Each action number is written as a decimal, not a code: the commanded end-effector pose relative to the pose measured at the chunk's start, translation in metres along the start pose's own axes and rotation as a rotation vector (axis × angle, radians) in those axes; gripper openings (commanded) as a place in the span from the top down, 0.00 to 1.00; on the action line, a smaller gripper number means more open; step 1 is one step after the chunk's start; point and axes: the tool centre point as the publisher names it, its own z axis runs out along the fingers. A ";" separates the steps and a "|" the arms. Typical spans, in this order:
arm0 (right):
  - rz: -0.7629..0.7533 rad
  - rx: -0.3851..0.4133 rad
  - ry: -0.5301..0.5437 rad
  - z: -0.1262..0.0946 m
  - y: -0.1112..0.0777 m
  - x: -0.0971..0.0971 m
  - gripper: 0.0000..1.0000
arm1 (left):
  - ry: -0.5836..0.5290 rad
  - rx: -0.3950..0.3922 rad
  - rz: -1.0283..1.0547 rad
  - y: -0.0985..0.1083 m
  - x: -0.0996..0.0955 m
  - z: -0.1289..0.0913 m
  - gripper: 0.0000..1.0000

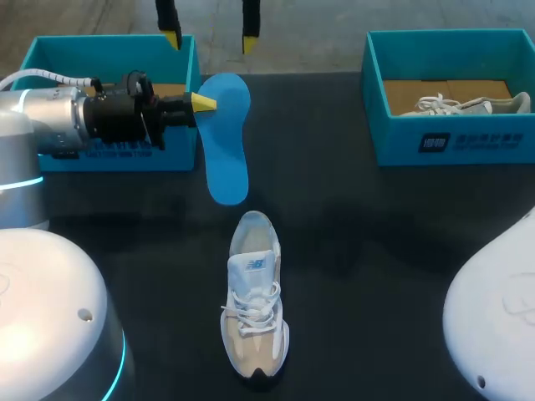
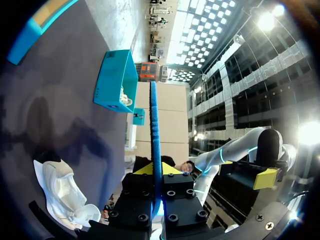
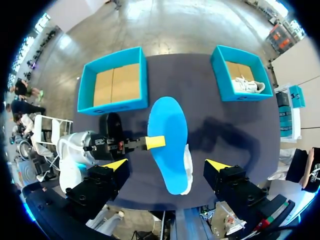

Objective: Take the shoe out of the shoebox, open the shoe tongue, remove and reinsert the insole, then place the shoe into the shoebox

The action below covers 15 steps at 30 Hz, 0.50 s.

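Left gripper [image 1: 201, 102]: closed on one edge of the blue insole [image 1: 227, 146], near its wider end. The insole is held in the air, flat side facing up, above the black table [image 1: 376, 251].

Right gripper [image 1: 211, 38]: fingers spread wide with nothing between them, high over the insole and looking straight down on it.

Shoe [image 1: 253, 305]: white and beige, upright on the table, apart from both grippers.

Left shoebox [image 1: 100, 42]: teal, bare cardboard floor, just behind the left gripper.

Right shoebox [image 1: 468, 142]: teal, with a second shoe [image 1: 456, 104] inside.
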 end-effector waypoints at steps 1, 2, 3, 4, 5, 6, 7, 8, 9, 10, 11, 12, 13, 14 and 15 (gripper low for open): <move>0.002 -0.001 0.046 -0.001 0.001 -0.007 0.00 | -0.004 -0.001 0.000 0.000 0.001 0.000 1.00; 0.003 -0.003 0.057 -0.002 0.001 -0.008 0.00 | -0.004 -0.001 0.000 0.000 0.001 0.000 1.00; 0.004 -0.002 0.078 -0.002 0.001 -0.011 0.00 | -0.004 -0.001 0.000 0.000 0.001 0.000 1.00; 0.003 -0.001 0.118 -0.002 0.002 -0.014 0.00 | -0.004 -0.001 0.000 0.000 0.001 0.000 1.00; 0.005 -0.001 0.135 -0.003 0.002 -0.017 0.00 | -0.004 -0.001 0.000 0.000 0.001 0.000 1.00; 0.008 0.000 0.148 -0.002 0.002 -0.019 0.00 | -0.004 -0.001 0.000 0.000 0.001 0.000 1.00; 0.012 0.003 0.171 -0.002 0.002 -0.023 0.00 | -0.004 -0.001 0.000 0.000 0.001 0.000 1.00; 0.014 0.005 0.187 -0.002 0.002 -0.026 0.00 | -0.004 -0.001 0.000 0.000 0.001 0.000 1.00; 0.014 0.008 0.209 -0.002 0.002 -0.029 0.00 | -0.004 -0.001 0.000 0.000 0.001 0.000 1.00; 0.012 0.010 0.237 -0.002 0.002 -0.031 0.00 | -0.004 -0.001 0.000 0.000 0.001 0.000 1.00; 0.012 0.011 0.252 -0.002 0.002 -0.033 0.00 | -0.004 -0.001 0.000 0.000 0.001 0.000 1.00; 0.016 0.012 0.274 -0.002 0.002 -0.037 0.00 | -0.004 -0.001 0.000 0.000 0.001 0.000 1.00; 0.014 0.014 0.302 -0.002 0.002 -0.039 0.00 | -0.004 -0.001 0.000 0.000 0.001 0.000 1.00; 0.014 0.013 0.327 -0.003 0.001 -0.041 0.00 | -0.004 -0.001 0.000 0.000 0.001 0.000 1.00; 0.018 0.013 0.346 -0.003 0.001 -0.044 0.00 | -0.004 -0.001 0.000 0.000 0.001 0.000 1.00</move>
